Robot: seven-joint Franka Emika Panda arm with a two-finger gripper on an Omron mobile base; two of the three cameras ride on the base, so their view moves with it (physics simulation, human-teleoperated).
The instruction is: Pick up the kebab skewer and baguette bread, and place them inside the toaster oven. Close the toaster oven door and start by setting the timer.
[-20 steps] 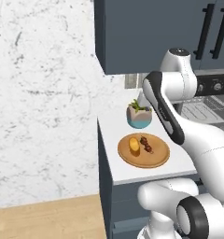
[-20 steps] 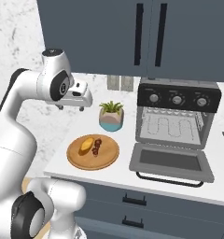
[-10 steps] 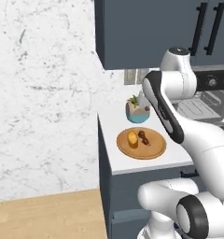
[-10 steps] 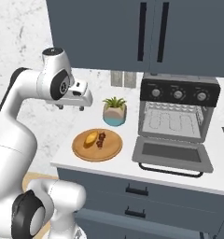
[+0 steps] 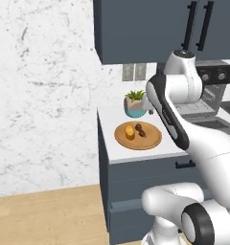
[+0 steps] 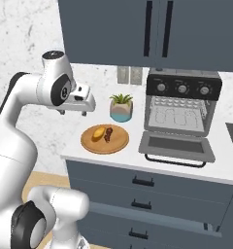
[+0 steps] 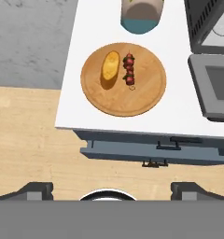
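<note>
Wooden plate [image 7: 123, 95] holds one baguette bread [image 7: 110, 65], one kebab skewer [image 7: 129, 70]; pincer [image 6: 75, 112] wide open, empty.

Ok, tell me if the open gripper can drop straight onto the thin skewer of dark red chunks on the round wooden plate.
Probably yes: the gripper is open, and nothing covers the skewer; the golden loaf lies beside it.
</note>
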